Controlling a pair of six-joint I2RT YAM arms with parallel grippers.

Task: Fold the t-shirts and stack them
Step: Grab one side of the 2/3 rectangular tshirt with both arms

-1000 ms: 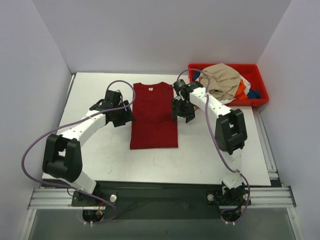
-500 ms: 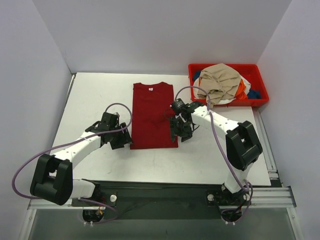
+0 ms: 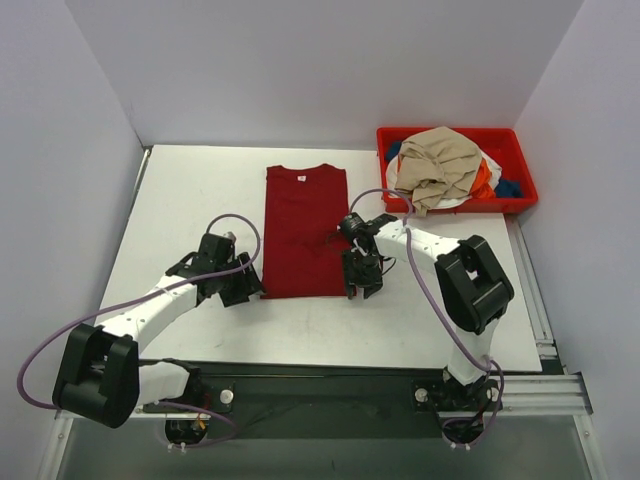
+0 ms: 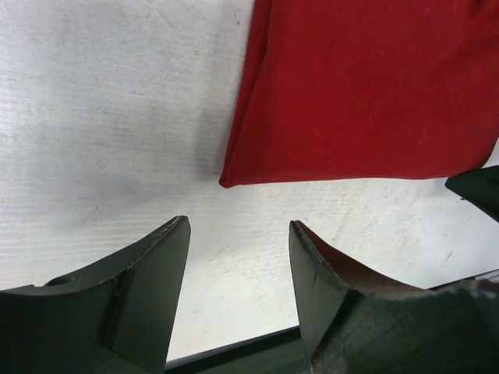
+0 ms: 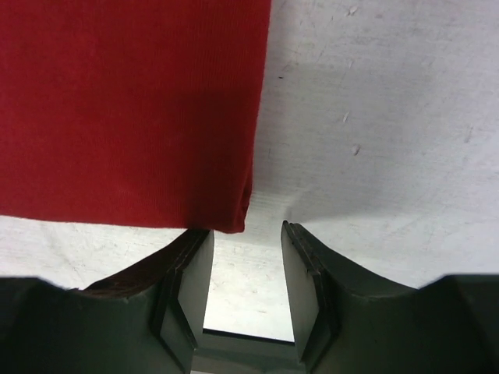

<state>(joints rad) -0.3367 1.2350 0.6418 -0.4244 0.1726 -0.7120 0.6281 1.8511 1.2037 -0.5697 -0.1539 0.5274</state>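
Note:
A dark red t-shirt (image 3: 304, 230), sleeves folded in to a long rectangle, lies flat mid-table with its neck at the far end. My left gripper (image 3: 246, 288) is open and empty at the shirt's near left corner (image 4: 234, 173), just short of it. My right gripper (image 3: 362, 285) is open and empty at the near right corner (image 5: 234, 210), its left finger (image 5: 187, 269) partly under the hem edge. Tan (image 3: 440, 160), orange, white and blue shirts lie piled in the red bin (image 3: 520, 190).
The red plastic bin stands at the back right corner of the white table (image 3: 180, 200). White walls close in the back and both sides. The table's near edge and a black rail (image 3: 320, 375) run on the near side of both grippers, with bare table between.
Both grippers have moved down the shirt's long sides, from its middle to its near corners, and lower toward the table. The shirt has not moved.

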